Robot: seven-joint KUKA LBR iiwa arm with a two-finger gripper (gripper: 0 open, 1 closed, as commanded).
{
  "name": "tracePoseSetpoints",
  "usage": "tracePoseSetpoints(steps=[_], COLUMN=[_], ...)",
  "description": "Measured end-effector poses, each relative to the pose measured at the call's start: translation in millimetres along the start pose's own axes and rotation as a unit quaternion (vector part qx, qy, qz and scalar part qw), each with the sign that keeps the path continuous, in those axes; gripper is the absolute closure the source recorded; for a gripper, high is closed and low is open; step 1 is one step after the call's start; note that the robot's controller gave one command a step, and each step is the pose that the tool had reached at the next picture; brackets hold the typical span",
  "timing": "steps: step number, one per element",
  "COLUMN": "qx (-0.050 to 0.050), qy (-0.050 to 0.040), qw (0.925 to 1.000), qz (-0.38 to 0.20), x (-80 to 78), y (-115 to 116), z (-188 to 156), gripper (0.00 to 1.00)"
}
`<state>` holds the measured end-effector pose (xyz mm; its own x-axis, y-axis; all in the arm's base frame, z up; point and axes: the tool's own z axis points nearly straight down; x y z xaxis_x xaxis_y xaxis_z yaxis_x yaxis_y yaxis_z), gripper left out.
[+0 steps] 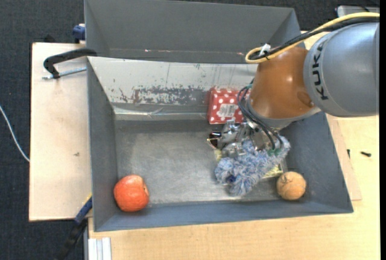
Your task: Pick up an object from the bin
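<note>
End effector (pixel 244 137) sits over the blue-white yarn tangle (pixel 247 169), lower right of centre. Clenched or released, I can't tell. Loose strands could slip, or drag the tan ball (pixel 291 185) along.

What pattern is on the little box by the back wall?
The box is red with white dots, clearest in the camera view.

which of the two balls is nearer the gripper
The tan ball at the lower right, close to the gripper; the bright orange ball lies off in the lower left corner.
</note>
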<state>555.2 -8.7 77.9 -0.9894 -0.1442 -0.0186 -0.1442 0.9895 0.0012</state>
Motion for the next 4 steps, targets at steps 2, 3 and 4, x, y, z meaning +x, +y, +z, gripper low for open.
tracePoseSetpoints(steps=[2,3,4], qx=[0.0,0.001,0.0], qy=[0.0089,0.005,0.0082], qw=[0.9999,1.0,1.0], qz=[-0.007,-0.002,-0.001], x=[-8.8,-3.2,1.7], y=[-3,0,2], z=[-33,-60,-60], gripper=[1.0,1.0,1.0])
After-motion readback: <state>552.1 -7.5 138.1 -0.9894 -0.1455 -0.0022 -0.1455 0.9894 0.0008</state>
